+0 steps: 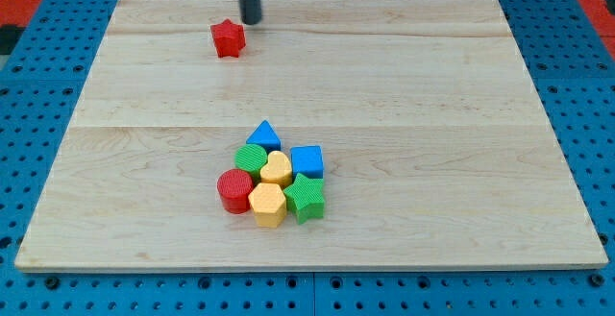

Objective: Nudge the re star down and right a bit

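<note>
Rod comes in from the view's top; my tip (252, 21) sits on the wooden board (461, 114) at the far side, left of centre. No jaws on this rig, just the bare rod end, so nothing to be apart or clamped.

Red star (228, 38) lies far-left on the board, just near-left of the tip. Tip looks v. close to the star's far-right corner; cannot tell whether touching or a sliver apart.

Rest of blocks bunched well apart from star, in the near half, approx centre:
- blue triangle (262, 133) at the far point of the bunch
- green cylinder (251, 158) just near-left of it
- yellow heart (277, 169) in the middle, touching its neighbours
- blue cube (307, 160) on the right
- red cylinder (233, 190) near-left
- yellow hexagon (268, 204) nearest edge of bunch
- green star (306, 197) near-right, against hexagon and heart

Board rests on a blue pegboard (38, 85) w/ a grid of holes.
</note>
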{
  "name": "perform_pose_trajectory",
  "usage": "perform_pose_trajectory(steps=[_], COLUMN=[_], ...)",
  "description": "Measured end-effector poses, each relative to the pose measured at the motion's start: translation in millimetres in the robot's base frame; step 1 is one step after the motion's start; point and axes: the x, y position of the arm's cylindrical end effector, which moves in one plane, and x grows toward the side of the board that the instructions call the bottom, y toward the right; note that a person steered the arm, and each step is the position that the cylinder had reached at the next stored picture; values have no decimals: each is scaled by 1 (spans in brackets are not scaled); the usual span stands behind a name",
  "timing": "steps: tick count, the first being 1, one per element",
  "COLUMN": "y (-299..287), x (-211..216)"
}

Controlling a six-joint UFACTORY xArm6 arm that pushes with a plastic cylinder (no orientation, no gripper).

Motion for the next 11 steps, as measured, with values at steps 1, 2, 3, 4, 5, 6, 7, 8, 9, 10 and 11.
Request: perform_pose_trajectory(steps=[1, 2, 3, 4, 5, 6, 7, 8, 9, 10, 11], y=[-48, -35, -26, -22, -20, -16, 5, 8, 13, 36, 59], x=[7, 37, 55, 73, 76, 76, 76, 62, 55, 55, 66])
